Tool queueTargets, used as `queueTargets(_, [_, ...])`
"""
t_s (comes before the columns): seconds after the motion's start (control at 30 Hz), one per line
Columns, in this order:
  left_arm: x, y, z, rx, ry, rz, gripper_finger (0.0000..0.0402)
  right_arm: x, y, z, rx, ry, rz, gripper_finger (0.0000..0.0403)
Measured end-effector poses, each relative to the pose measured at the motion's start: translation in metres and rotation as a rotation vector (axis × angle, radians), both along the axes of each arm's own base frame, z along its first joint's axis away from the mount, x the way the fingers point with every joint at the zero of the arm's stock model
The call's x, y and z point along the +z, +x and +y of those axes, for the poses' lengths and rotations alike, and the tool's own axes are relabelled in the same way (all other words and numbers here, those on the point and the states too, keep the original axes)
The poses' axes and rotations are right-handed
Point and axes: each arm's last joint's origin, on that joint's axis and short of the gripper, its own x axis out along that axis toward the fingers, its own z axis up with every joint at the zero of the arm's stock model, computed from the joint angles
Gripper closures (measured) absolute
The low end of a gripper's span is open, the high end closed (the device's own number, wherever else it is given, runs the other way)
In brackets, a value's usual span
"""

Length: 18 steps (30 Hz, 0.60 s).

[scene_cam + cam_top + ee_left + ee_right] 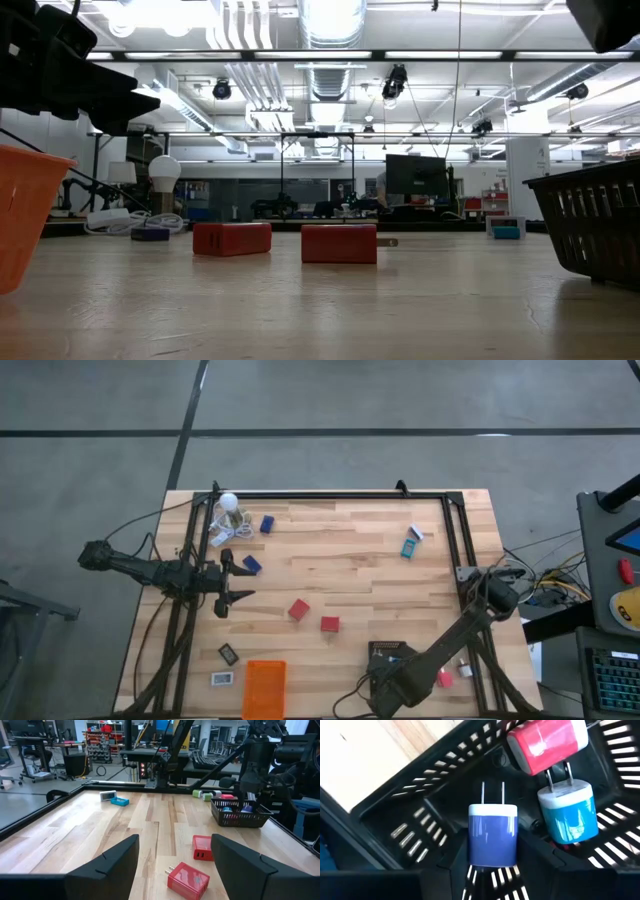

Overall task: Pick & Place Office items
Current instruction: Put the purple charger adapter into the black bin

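Two red chargers (192, 867) lie on the desk (360, 560) just ahead of the left gripper (172, 865), whose jaws stand wide and empty; in the left wrist view the nearer one sits almost between the fingertips, turned at a slant with its prongs toward the left finger, so this arm is clearly the closer one for it. The right gripper (395, 682) hangs over the black basket (405, 805) at the near edge of the desk, and its jaws are closed on a dark blue charger (493, 835), prongs pointing away from the wrist. Below it in the basket rest a pink charger (547, 742) and a teal charger (568, 815). No brand or writing can be read on any item.
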Motion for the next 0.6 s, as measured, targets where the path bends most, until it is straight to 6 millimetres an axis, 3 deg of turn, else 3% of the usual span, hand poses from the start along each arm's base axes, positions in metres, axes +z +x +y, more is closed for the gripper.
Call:
queueTargets(0.3, [0.0,0.0,0.0,0.0,0.0,0.0,0.0149,-0.0052,0.0,0.0001,0.005,-0.011,0.011,0.026])
queueTargets(0.6, [0.0001,0.0,0.0,0.0,0.0,0.0,0.0149,-0.0052,0.0001,-0.0001,-0.009,-0.014,0.008,0.0214])
